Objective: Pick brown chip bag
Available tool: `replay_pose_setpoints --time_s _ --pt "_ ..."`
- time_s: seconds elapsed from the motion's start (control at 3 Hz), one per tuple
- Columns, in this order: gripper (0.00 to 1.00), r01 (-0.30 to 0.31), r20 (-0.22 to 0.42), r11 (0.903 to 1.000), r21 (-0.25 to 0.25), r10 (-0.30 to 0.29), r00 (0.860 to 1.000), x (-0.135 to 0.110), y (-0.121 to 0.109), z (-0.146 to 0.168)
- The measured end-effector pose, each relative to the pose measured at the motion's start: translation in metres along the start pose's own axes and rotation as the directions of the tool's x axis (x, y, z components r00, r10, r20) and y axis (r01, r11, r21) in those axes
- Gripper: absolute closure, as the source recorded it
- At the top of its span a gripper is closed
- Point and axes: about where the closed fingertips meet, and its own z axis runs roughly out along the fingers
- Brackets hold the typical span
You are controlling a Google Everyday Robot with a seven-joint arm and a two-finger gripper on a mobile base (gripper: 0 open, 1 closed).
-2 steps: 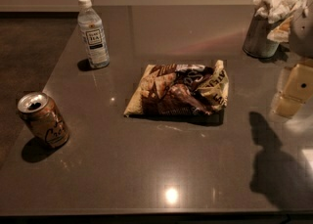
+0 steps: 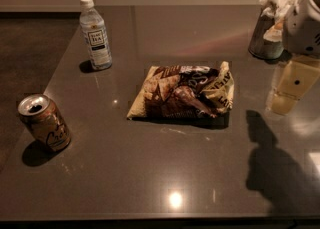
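Observation:
The brown chip bag lies flat near the middle of the dark table. It is glossy dark brown with pale yellow edges, white lettering and chip images. My gripper hangs at the right edge of the view, pale yellow under a white arm housing. It is to the right of the bag, above the table and apart from the bag. Its shadow falls on the table at the lower right.
A clear water bottle with a white cap stands at the back left. An opened tan drink can stands at the front left. A dark holder with crumpled white napkins stands at the back right, behind the gripper.
The gripper and arm have shifted slightly to the left, toward the bag. The bag, bottle and can have not moved.

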Motion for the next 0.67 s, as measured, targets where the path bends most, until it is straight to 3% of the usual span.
replay_pose_setpoints --time_s 0.67 --pt "0.00 0.005 0.097 0.9982 -0.060 0.000 0.995 -0.088 -0.038 0.060"
